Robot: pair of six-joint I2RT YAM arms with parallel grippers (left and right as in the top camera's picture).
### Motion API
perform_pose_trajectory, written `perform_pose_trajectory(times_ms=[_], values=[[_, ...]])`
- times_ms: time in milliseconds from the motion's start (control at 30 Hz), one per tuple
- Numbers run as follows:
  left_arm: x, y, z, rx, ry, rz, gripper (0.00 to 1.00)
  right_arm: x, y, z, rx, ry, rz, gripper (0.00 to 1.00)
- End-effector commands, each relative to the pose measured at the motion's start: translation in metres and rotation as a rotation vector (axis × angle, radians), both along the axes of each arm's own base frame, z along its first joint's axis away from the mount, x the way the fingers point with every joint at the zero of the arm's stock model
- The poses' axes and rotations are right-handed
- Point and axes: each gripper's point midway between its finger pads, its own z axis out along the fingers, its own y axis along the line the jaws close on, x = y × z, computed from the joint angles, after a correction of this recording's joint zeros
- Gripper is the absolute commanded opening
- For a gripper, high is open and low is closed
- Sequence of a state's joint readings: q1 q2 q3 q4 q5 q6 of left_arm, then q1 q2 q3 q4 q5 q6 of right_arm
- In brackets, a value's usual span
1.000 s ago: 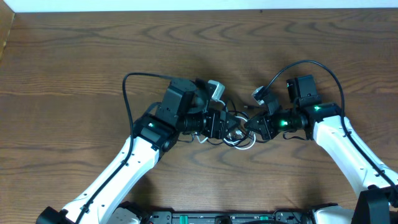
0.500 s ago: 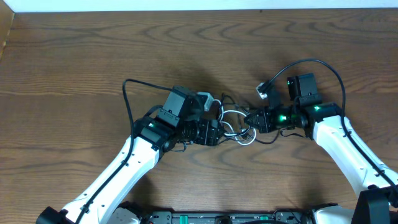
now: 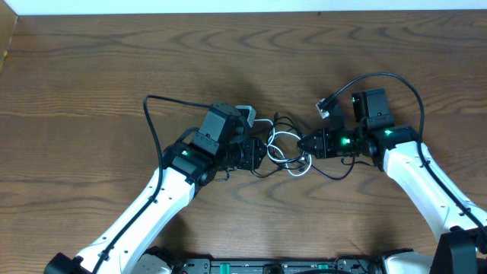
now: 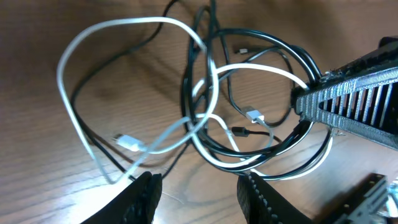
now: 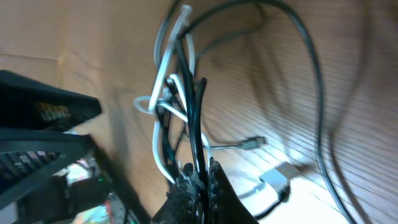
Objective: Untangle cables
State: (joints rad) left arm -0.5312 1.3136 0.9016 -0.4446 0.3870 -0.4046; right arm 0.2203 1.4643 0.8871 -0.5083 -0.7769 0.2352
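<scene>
Clamping the cables (image 5: 180,118), right pincer (image 5: 200,174) sits closed; left pincer (image 4: 199,185) is partly open, empty

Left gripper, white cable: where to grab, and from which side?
Grip the white cable on its wide outer loop, away from the tangle that the right gripper clamps. That arc appears to run alone, whereas nearer the middle it crosses the black cable. Probably best: the open left gripper comes from above, fingers straddling the strand.
</scene>
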Motion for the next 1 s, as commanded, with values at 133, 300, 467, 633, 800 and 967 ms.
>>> perform_pose_trajectory(times_ms=[133, 300, 467, 633, 800, 967], values=[[-0.006, -0.008, 0.004, -0.094, 0.112, 0.079, 0.46, -0.005, 0.015, 0.018, 0.128, 0.053, 0.015, 0.01], [-0.008, -0.009, 0.004, -0.141, 0.202, 0.180, 0.57, -0.005, 0.019, 0.024, 0.162, 0.038, 0.034, 0.01], [-0.007, -0.009, 0.004, -0.175, 0.270, 0.269, 0.57, -0.007, 0.026, 0.037, 0.233, 0.021, 0.079, 0.01], [-0.007, -0.009, 0.004, -0.186, 0.293, 0.298, 0.57, -0.008, 0.027, 0.039, 0.248, 0.021, 0.089, 0.01], [-0.008, -0.009, 0.003, -0.198, 0.323, 0.331, 0.56, -0.010, 0.030, 0.046, 0.282, 0.009, 0.112, 0.01], [-0.012, -0.015, -0.007, -0.195, 0.392, 0.346, 0.53, -0.010, 0.031, 0.049, 0.296, 0.000, 0.121, 0.01]])
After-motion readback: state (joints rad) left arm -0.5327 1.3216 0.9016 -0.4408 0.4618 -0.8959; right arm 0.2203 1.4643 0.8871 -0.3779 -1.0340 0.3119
